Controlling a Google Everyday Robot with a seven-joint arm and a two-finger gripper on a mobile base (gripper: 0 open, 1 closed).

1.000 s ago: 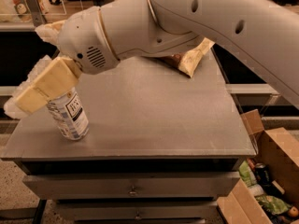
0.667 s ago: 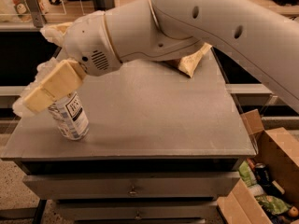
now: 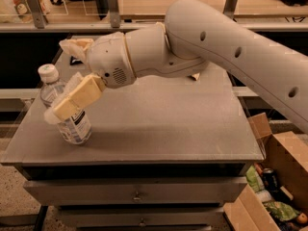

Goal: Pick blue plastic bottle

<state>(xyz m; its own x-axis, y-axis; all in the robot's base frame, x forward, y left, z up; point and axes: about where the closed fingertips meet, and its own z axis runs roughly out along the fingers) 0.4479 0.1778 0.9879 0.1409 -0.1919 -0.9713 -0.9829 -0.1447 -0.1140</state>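
End effector (image 3: 67, 101), cream-padded, sits at the left front of the grey flat-topped surface (image 3: 173, 129). It lies slantwise across the upper body of the clear, faintly bluish plastic water bottle (image 3: 74, 128).

The bottle is upright near the left front corner. Its white screw cap (image 3: 48, 73) shows above the end effector and its labelled lower body shows below.

Spread wide open, not yet pinching it. The far finger is in view above and right of the cap.

Step in hand, as I judge it: secure the grasp before any lift.
- No grip yet. I would want the bottle centred and squarely across the body, not on the sloping shoulder.
- Thin plastic should give, so close firmly but without crushing.
- The bottle is close to the surface edge. A sideways nudge could tip it off, so close in place, then raise straight up.
- Watch the base: if it leans on leaving the surface, the hold is off-centre.
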